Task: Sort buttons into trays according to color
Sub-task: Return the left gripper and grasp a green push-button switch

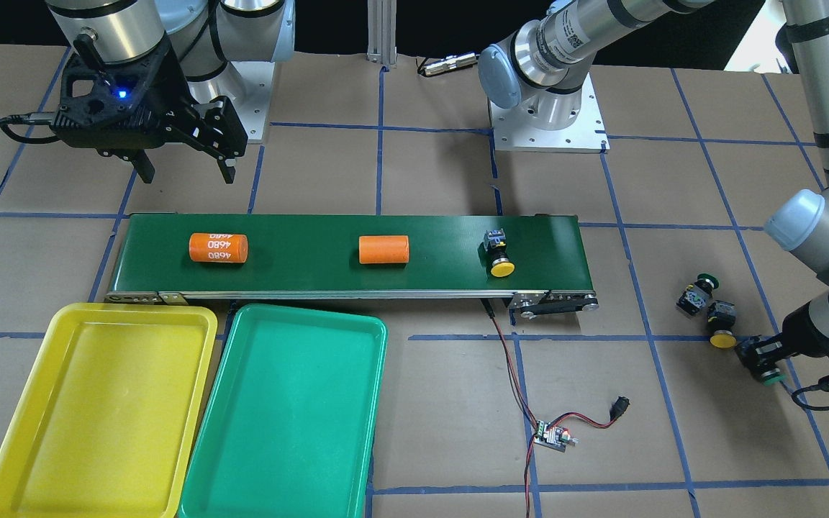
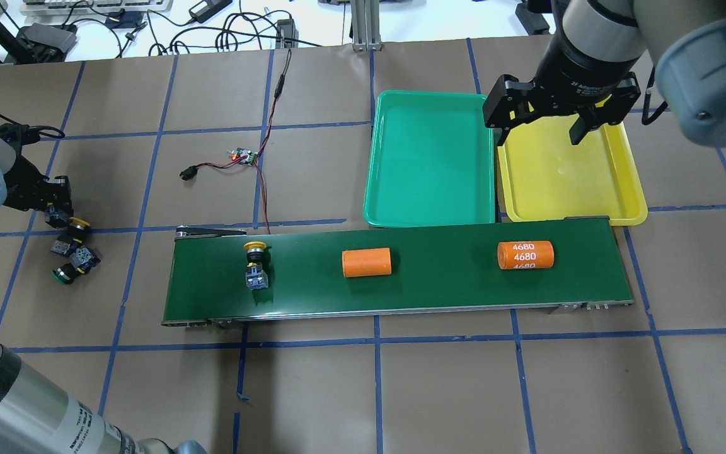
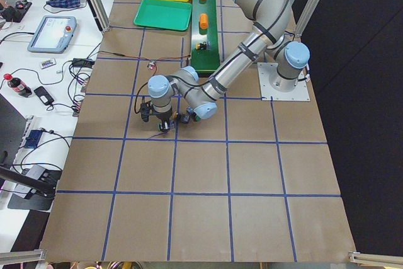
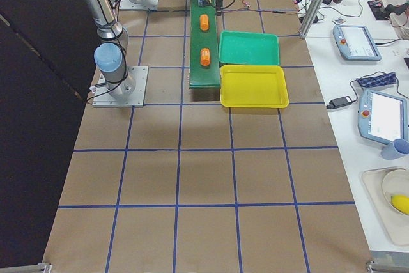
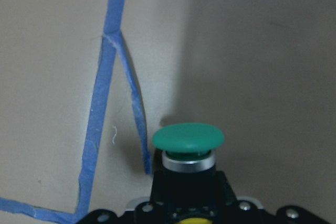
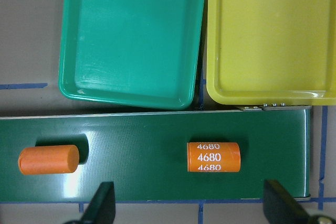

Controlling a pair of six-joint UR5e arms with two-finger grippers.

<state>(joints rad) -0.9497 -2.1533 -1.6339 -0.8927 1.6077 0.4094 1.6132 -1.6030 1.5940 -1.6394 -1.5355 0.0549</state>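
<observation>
Apparently the left gripper (image 1: 766, 365) pinches a lightweight green button (image 5: 188, 140) by its stiff black body, not the slippery cap, at the front view's lower right, while the right gripper (image 1: 187, 171) hangs spread.

Four buttons: two yellow-capped, yellow button (image 1: 502, 262) and second yellow button (image 1: 722, 327); two green-capped, green button (image 1: 699, 290) and second green button (image 5: 188, 148). Two trays: yellow tray (image 1: 98, 403), green tray (image 1: 285, 410). Two orange cylinders: cylinder marked 4680 (image 1: 218, 247), plain cylinder (image 1: 383, 250). One belt (image 1: 314, 277). One circuit board (image 1: 553, 435). Two pincers: left pincer (image 1: 761, 363), right pincer (image 1: 186, 171). One desk (image 1: 443, 403).
</observation>
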